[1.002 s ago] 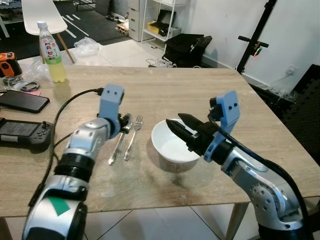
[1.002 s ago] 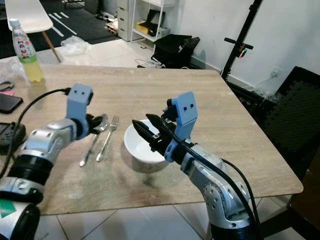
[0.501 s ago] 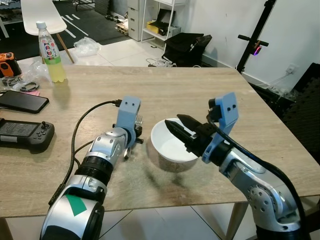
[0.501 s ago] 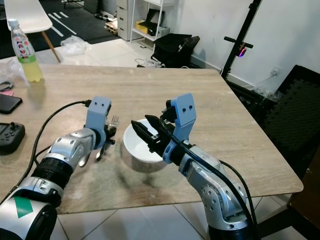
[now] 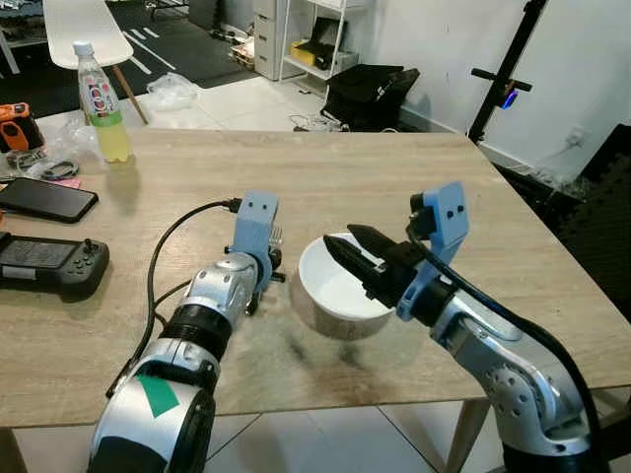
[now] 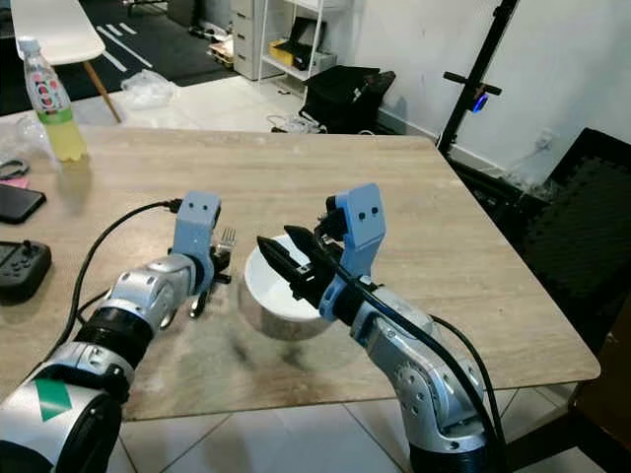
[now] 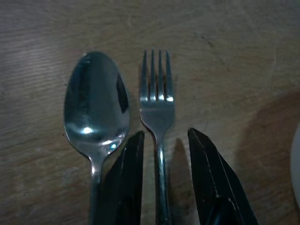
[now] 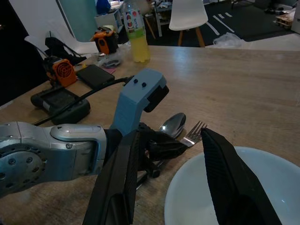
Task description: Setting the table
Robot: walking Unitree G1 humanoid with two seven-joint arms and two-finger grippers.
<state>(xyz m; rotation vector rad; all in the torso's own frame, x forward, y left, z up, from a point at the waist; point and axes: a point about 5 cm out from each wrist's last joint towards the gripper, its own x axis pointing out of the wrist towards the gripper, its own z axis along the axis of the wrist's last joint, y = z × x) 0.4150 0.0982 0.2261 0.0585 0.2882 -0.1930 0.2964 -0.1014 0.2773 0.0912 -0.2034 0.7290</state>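
Cutlery is where the change lies: a second ago the left hand (image 7: 161, 178) stood back beside the spoon (image 7: 96, 108) and fork (image 7: 157, 98), and it has since swung in toward the bowl (image 5: 340, 291) and settled low over the fork, hardly shifting in the last half second. Its two black fingers are spread, one on each side of the fork's thin handle, apart from it and not yet pinching. My reading is that the fork is about to be picked up or nudged into its place beside the bowl. The right hand (image 5: 363, 258) hangs over the bowl's rim much as before, fingers spread and holding nothing. The spoon and fork are polished steel, smooth and mirror-bright, lying side by side just left of the bowl; the spoon's oval head is rounded, and the fork has four slim tines. The bowl is white, glossy, round and deep. The surface (image 5: 325, 168) is pale wood-grain, matte and flat.
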